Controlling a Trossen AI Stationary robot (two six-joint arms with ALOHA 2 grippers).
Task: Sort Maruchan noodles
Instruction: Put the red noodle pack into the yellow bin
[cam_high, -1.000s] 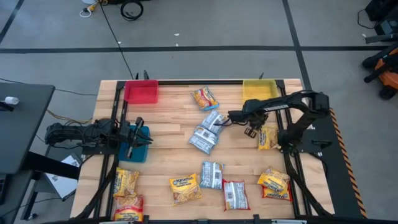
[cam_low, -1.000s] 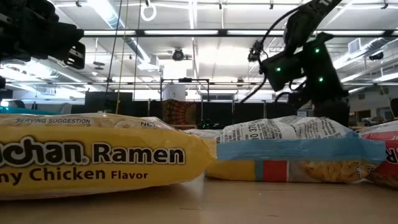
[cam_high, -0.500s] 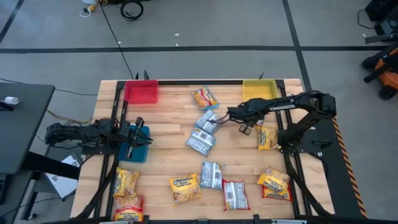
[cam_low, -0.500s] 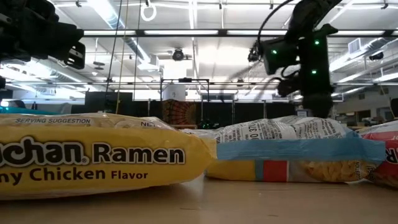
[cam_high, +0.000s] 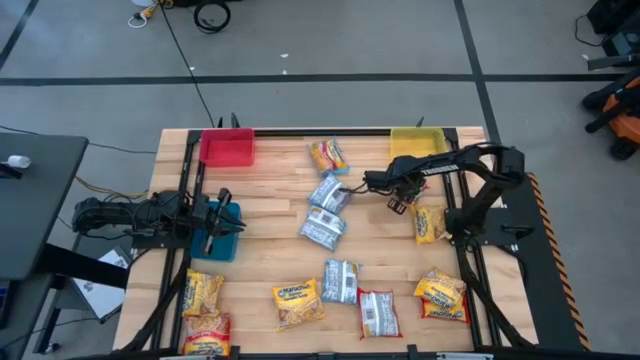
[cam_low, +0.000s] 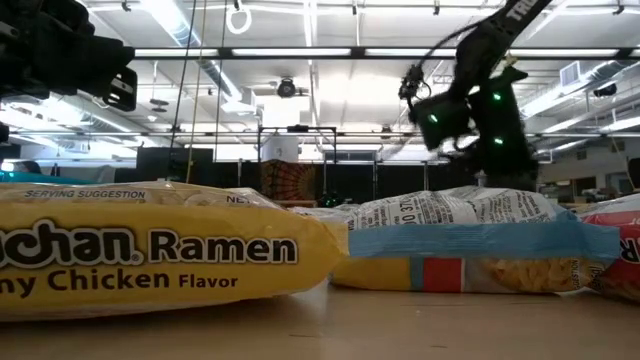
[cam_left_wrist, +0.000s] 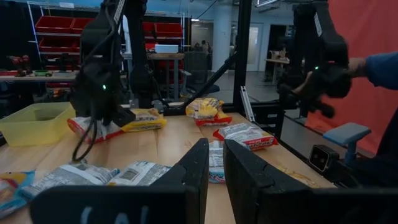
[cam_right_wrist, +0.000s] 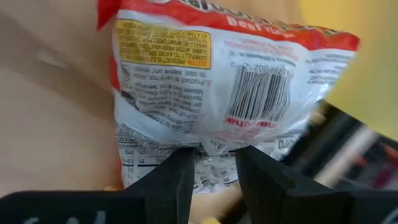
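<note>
Packet below gripper: red-and-white noodle packet (cam_high: 328, 191) lies under the right gripper (cam_high: 366, 184), on the boards near the yellow bin.
Right gripper: fingers (cam_right_wrist: 168, 180) just above the packet, jaws part open with nothing held; the wrist view shows the barcode side (cam_right_wrist: 205, 93) lying in front of it.
Change: right arm has moved only a little, its gripper now slightly lower.
Left gripper: parked at the left edge over the blue bin (cam_high: 220, 229), jaws nearly closed with a thin gap between the fingers (cam_left_wrist: 199, 168), nothing held.
Bins: red bin (cam_high: 228, 147) and yellow bin (cam_high: 417, 142) sit at the far edge, both apparently without packets.
Loose stock: yellow packets at the near left (cam_high: 203, 294) and near centre (cam_high: 297, 303); a silver-blue one (cam_high: 340, 280) and a red one (cam_high: 378, 313) beside it; more at the right (cam_high: 440, 294) and under the right arm (cam_high: 430, 222).
Status: sorting looks barely begun; the low right gripper suggests a pick-up of the packet next.
Risk: an edge-only pinch may let the wrapper slip or swing.
</note>
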